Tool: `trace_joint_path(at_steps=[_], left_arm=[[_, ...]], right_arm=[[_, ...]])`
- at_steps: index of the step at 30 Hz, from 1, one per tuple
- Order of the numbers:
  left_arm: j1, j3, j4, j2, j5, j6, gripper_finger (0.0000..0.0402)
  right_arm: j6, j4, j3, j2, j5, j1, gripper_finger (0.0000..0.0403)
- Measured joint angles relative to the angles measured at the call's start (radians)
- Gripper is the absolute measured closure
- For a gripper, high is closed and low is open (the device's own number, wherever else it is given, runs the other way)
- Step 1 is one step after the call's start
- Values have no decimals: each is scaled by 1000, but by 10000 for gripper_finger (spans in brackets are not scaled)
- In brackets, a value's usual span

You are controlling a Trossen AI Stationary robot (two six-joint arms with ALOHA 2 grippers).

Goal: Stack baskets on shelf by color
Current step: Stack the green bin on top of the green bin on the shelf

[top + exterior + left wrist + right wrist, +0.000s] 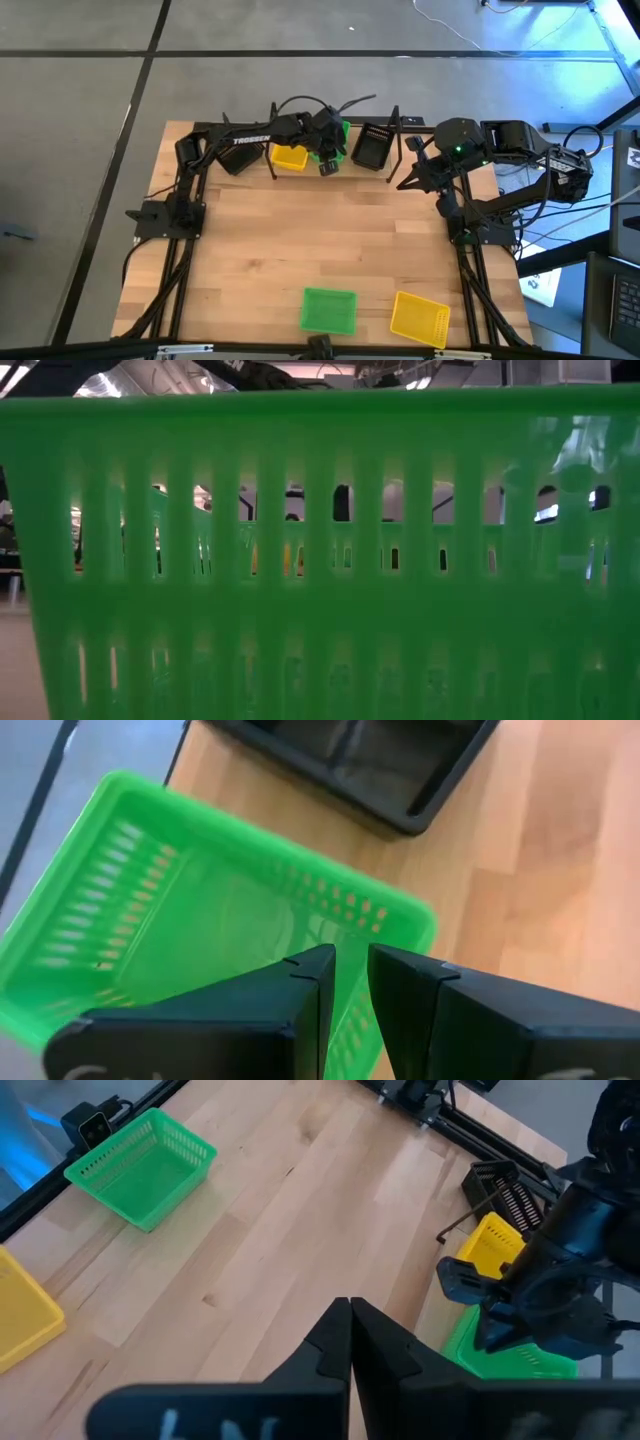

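My left gripper [328, 160] reaches over the shelf [394, 140] at the table's far edge and is slightly open above a green basket [200, 910], which lies between a yellow basket [290, 157] and a black basket [372, 147] there. The same green basket shows under the left arm in the right wrist view [510, 1358]. My right gripper [350, 1320] hangs shut and empty above the table's right side [410, 178]. A second green basket [328, 310] and a second yellow basket [420, 318] rest flat on the table near its front edge. My left gripper is over the green basket [352, 1020], close to a corner [428, 918], with no wall between its fingertips. The fingers slant down from above. The basket sits tilted below them; whether its bottom rests on the shelf board I cannot tell.
The near green basket's slotted wall [320, 560] fills the low view and hides the table behind it. Black frame rails [180, 250] run along both sides of the table. Bare wood [320, 240] lies between the shelf and the two front baskets.
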Motion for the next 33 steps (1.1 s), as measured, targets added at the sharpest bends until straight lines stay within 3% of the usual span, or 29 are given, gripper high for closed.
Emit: trace_joint_path(at_steps=[7, 33], left_arm=[[-2, 0, 16, 0, 58, -2, 347], [17, 1, 27, 7, 23, -55, 347]], right_arm=[[-1, 8, 0, 0, 0, 0, 396], [-4, 38, 0, 0, 0, 0, 396]])
